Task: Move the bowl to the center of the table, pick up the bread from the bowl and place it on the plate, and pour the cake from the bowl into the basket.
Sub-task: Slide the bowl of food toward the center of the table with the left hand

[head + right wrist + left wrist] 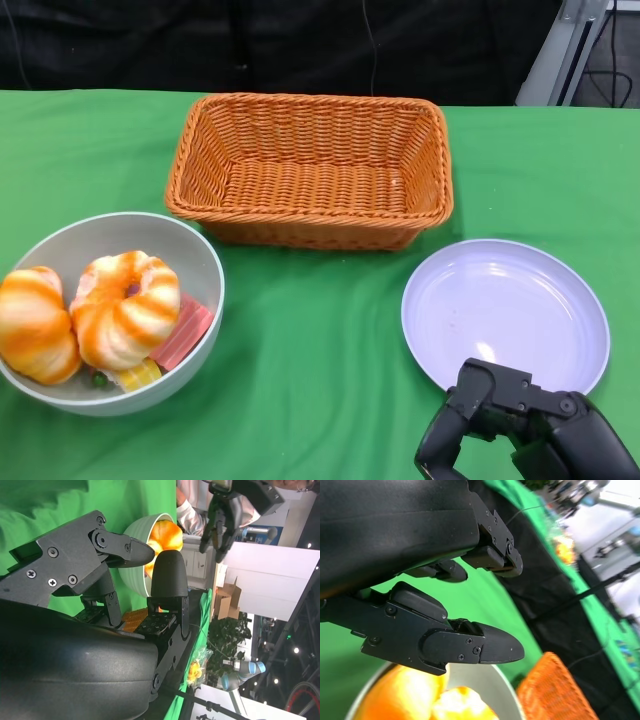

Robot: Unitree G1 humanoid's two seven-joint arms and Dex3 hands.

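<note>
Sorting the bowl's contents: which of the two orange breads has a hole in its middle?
The ring-shaped bread, nearer the bowl's centre; the bread at the left rim is solid.

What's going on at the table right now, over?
Both hands empty: right hand by plate, left hand above bowl. Bread in bowl. Basket empty. Nothing blocking.

Robotics lab: green-draped table [320,330], robot arm [242,672] behind
</note>
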